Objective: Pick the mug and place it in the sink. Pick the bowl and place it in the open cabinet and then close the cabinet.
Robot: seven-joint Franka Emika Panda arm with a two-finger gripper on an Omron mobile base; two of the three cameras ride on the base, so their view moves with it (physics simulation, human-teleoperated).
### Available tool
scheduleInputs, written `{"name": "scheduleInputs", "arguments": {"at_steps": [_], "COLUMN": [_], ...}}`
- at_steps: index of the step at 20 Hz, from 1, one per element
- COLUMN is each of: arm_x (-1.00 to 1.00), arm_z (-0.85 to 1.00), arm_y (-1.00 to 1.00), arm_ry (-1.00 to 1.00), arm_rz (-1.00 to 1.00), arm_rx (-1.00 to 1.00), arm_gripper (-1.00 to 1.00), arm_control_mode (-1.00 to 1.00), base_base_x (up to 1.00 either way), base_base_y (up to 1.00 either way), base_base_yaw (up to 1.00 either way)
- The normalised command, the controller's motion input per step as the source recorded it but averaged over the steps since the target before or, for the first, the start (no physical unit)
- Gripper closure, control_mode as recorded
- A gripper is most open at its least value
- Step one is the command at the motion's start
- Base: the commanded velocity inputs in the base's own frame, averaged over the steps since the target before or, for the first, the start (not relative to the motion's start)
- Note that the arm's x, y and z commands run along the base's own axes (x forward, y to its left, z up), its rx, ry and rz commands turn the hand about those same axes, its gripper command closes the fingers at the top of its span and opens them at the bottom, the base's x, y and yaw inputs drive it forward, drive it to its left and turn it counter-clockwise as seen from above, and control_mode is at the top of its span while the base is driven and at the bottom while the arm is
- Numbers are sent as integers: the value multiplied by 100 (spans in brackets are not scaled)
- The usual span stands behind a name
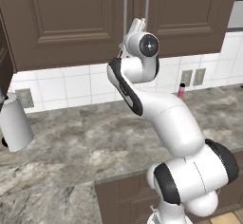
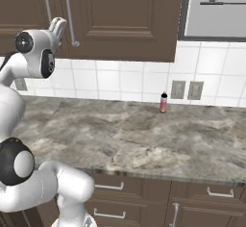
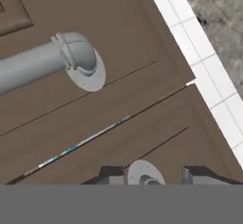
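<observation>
The dark brown cabinet [image 1: 71,23] [image 2: 120,19] [image 3: 142,52] hangs above the counter with both doors shut or nearly so. A thin seam runs between the doors, with slivers of white and teal in it. My gripper [image 1: 136,26] [image 2: 58,25] [image 3: 152,175] is raised to the lower ends of the two metal bar handles. In the hand view its fingertips [image 3: 111,174] stand either side of the round foot of one handle [image 3: 142,173], with a gap left on one side. The other handle [image 3: 52,59] lies beyond the seam. The mug, the sink and the bowl are out of view.
A slim red-pink bottle [image 1: 181,91] [image 2: 164,102] stands by the tiled wall near two outlets [image 2: 186,90]. A pale grey cylinder [image 1: 15,123] stands on the marble counter [image 1: 85,137] at the far left. Counter drawers [image 2: 110,187] lie below.
</observation>
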Motion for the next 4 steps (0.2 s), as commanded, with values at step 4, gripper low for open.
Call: {"name": "scheduleInputs", "arguments": {"at_steps": [4], "arm_x": [100], "arm_z": [-30], "arm_y": [4], "arm_ry": [18], "arm_rz": [-5], "arm_rx": [11], "arm_gripper": [-100], "arm_control_mode": [-100], "base_base_x": [0], "base_base_y": [0], "base_base_yaw": [0]}}
